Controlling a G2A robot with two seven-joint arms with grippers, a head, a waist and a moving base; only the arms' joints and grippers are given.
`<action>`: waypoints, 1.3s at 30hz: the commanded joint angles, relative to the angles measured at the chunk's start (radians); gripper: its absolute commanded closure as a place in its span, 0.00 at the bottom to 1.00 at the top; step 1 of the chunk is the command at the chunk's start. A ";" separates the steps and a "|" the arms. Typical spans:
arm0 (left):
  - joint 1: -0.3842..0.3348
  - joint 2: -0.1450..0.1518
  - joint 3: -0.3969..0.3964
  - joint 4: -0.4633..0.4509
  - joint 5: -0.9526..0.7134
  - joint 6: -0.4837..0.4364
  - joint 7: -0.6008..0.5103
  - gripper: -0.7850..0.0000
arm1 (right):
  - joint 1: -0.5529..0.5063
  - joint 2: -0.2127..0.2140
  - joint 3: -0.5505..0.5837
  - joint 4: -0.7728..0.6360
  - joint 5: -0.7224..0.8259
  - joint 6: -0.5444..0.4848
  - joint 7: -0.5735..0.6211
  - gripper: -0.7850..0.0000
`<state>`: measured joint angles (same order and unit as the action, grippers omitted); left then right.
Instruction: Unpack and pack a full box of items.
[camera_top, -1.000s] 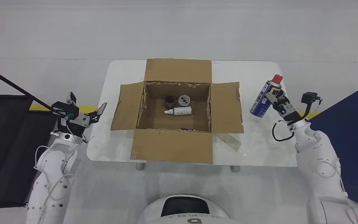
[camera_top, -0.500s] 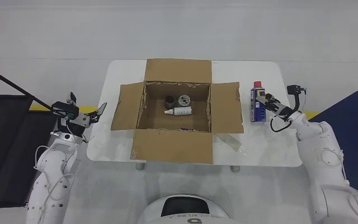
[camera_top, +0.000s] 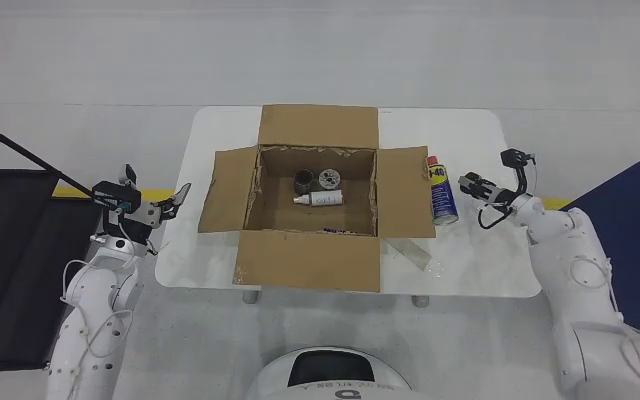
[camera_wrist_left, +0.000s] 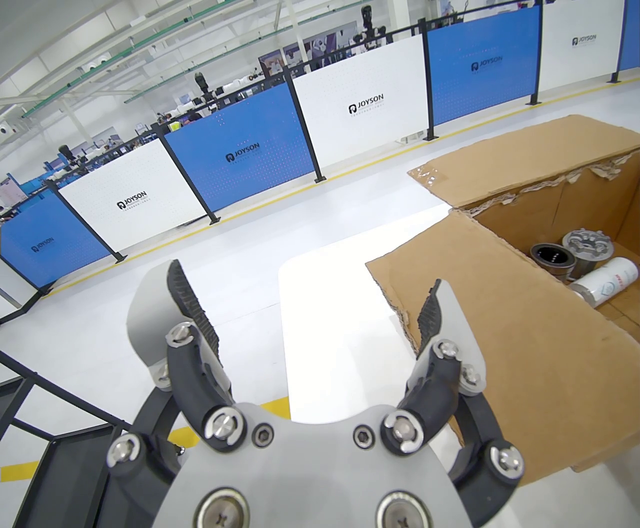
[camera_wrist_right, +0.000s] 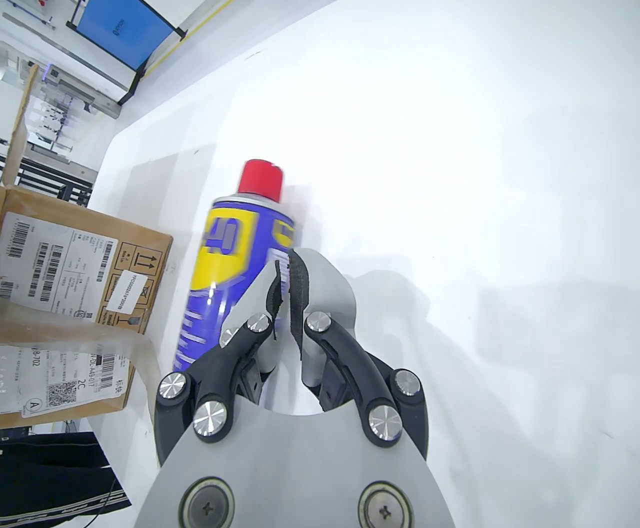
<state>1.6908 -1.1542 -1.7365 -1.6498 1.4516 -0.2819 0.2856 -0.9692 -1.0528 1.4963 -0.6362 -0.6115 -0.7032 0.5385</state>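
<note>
Fingers (camera_wrist_left: 192, 305) of the left gripper (camera_wrist_left: 305, 280) stand wide apart and empty, off the left end of the white round-cornered table (camera_top: 200, 250). At the centre sits the open brown cardboard box (camera_top: 320, 125) — inside it a short dark cylinder (camera_top: 304, 182), a silvery round metal part (camera_top: 329, 180) and a white cylindrical canister (camera_top: 320, 200). Just right of the box's right flap rests the blue-and-yellow spray can with a red cap (camera_top: 438, 192). The right gripper (camera_wrist_right: 288, 265) has its fingers pressed together on nothing — just beside the can.

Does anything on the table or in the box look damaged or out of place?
Only small things. The cardboard box has a ragged, torn far rim, the white canister inside lies on its side, and a piece of clear plastic lies loose by the box's near right corner.
</note>
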 joint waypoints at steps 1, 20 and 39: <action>0.000 0.000 0.000 0.000 0.000 0.000 0.000 0.00 | 0.003 0.000 -0.004 0.002 0.004 0.002 0.006 0.97; 0.000 0.000 0.000 0.000 0.000 0.000 0.000 0.00 | -0.103 0.027 0.094 -0.135 0.270 -0.309 -0.149 0.35; 0.000 0.000 0.000 0.000 0.000 0.000 0.000 0.00 | -0.178 0.022 0.063 -0.353 0.434 -0.309 -0.173 0.00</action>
<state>1.6908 -1.1542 -1.7365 -1.6498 1.4516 -0.2819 0.2856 -1.1439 -1.0275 1.5708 -0.9641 -0.2171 -1.0123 0.3747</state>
